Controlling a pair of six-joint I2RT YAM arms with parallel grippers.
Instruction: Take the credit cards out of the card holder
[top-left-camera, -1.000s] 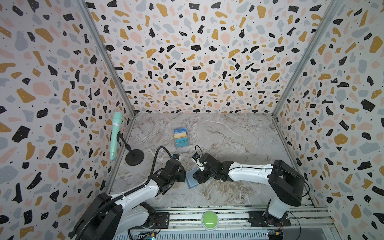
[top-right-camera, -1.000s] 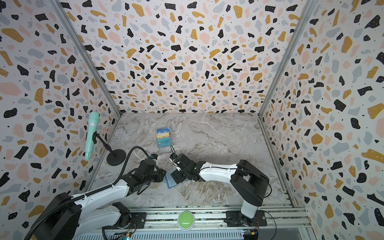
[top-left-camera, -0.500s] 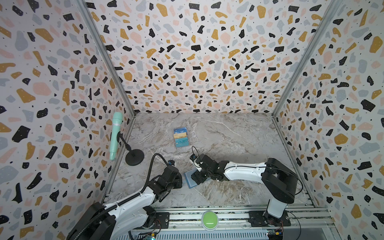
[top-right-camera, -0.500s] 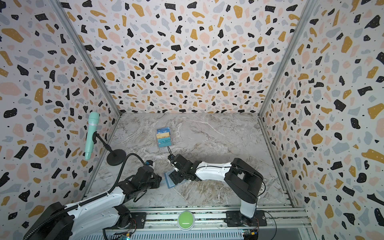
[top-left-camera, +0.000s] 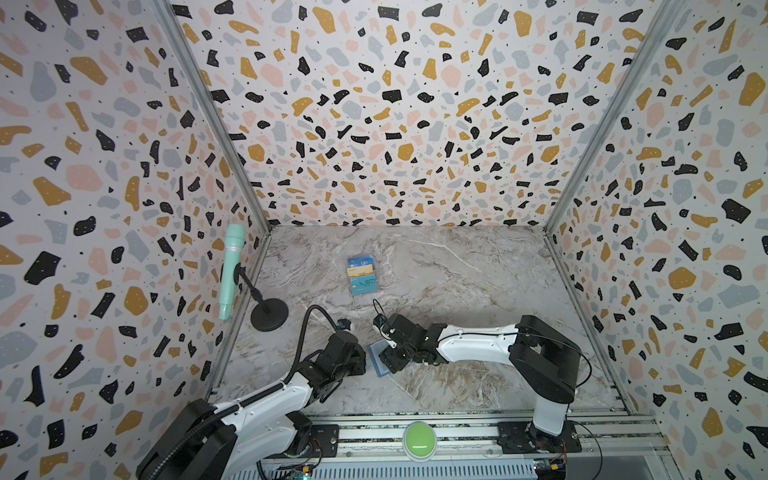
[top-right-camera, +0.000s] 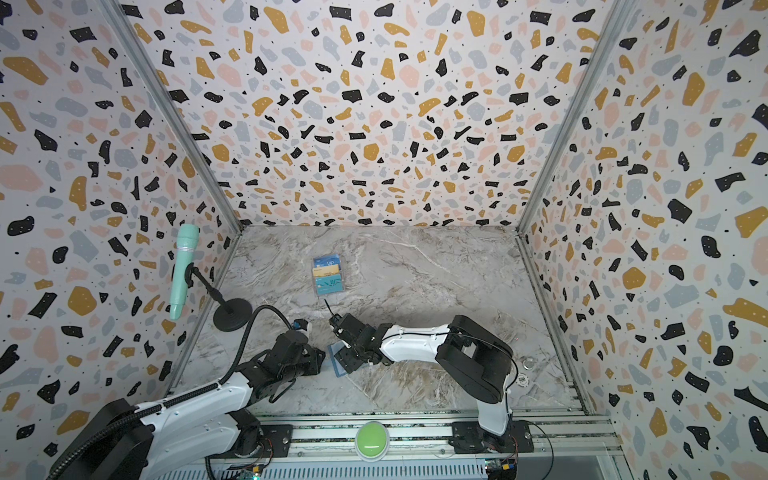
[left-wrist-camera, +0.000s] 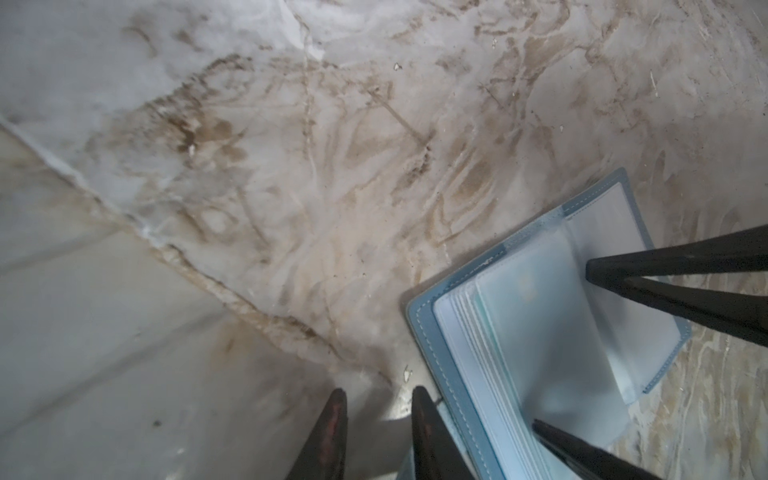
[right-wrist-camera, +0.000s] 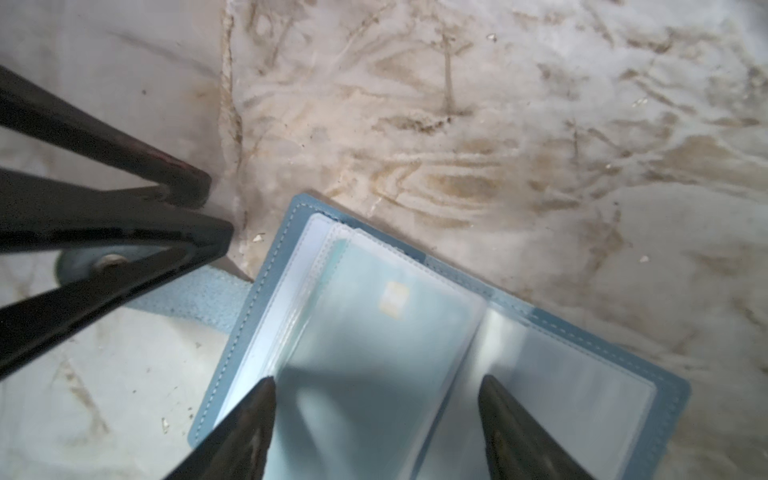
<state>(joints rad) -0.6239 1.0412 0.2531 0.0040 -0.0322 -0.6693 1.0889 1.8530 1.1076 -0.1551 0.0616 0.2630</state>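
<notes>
— Right pincer (right-wrist-camera: 376, 386), how does it stand?
— Jaws wide apart, gripping nothing. Its fingertips (right-wrist-camera: 262, 403) come down on either side of one clear sleeve (right-wrist-camera: 453, 332) of the card holder (left-wrist-camera: 424, 328), which lies open on the desk (top-left-camera: 478, 270), near and a little left of centre.
— And the left pincer (left-wrist-camera: 379, 395)?
— Only a narrow gap between its jaws, bare desk showing through, nothing held. It sits just left of the holder. Seen from the right wrist, one of its fingers crosses above the snap tab (right-wrist-camera: 195, 295); whether it touches I cannot tell.
— What gets in the way?
— In both top views the right pincer and its wrist cover most of the holder. Only a pale blue strip shows between the two pincers.
— Anything else around?
— A clear rack (top-left-camera: 365, 292) farther back, well apart from the holder, with three racked cards (top-left-camera: 360, 272): blue, golden, teal. A mint microphone (top-left-camera: 230, 270) on a black stand (top-left-camera: 269, 316) by the left wall, and a green button (top-left-camera: 419, 438) on the near rail.
— Which way does the holder point?
— Covers down, sleeves up. Its spine runs roughly near to far, the near end angled slightly right, so the covers spread left and right. The tab sticks out leftward, toward the left pincer.
— Cards inside?
— One teal credit card (right-wrist-camera: 365, 324) with a gold chip shows through the sleeve between the right fingertips, its long side along the spine.
</notes>
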